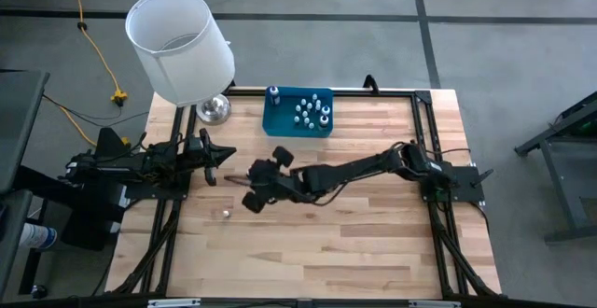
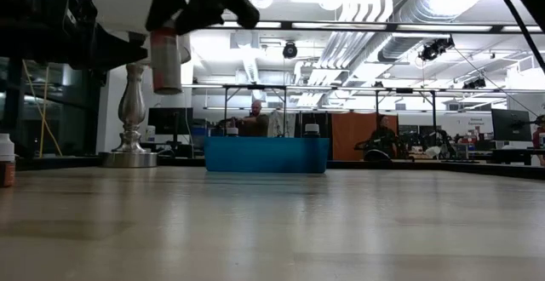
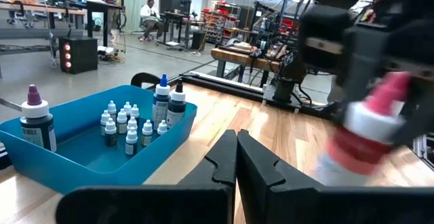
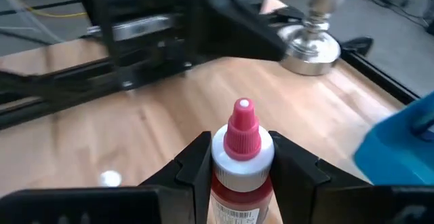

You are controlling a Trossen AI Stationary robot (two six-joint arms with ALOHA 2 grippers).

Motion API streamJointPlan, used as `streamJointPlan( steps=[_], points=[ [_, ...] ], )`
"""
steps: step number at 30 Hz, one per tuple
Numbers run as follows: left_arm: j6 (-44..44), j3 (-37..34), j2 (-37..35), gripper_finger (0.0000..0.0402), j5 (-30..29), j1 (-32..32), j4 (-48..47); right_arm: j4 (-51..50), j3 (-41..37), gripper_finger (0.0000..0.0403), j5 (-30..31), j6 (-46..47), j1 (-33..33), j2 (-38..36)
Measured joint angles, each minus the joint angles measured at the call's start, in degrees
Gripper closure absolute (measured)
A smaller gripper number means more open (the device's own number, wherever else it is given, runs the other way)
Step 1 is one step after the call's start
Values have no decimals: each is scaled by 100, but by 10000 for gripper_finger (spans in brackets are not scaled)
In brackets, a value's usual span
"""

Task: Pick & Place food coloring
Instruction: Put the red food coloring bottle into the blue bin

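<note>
Clamped between the right gripper's [image 4: 237,166] two dark fingers stands a red food coloring bottle [image 4: 241,163] with a pink nozzle and white collar, upright and lifted off the wooden table [image 1: 354,233]. In the high view that gripper [image 1: 256,189] hangs over the table's left-middle part, just beside the left gripper [image 1: 224,156], whose fingers meet together with nothing between them. A blue tray [image 1: 280,123] sits at the table's far edge, holding a cluster of small white-capped dropper bottles [image 1: 312,112] and a few taller dark ones [image 3: 169,102]. One more small bottle [image 1: 226,214] lies alone on the wood nearer the front. A silver lamp base [image 1: 214,109] under a white shade [image 1: 177,47] stands left of the tray.
</note>
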Motion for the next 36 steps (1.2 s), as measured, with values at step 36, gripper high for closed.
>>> streamJointPlan(
  steps=[36],
  points=[
    [0,2,-1,401,0,-2,0,52,-22,290,-2098,-1365,-3220,-299]
  ],
)
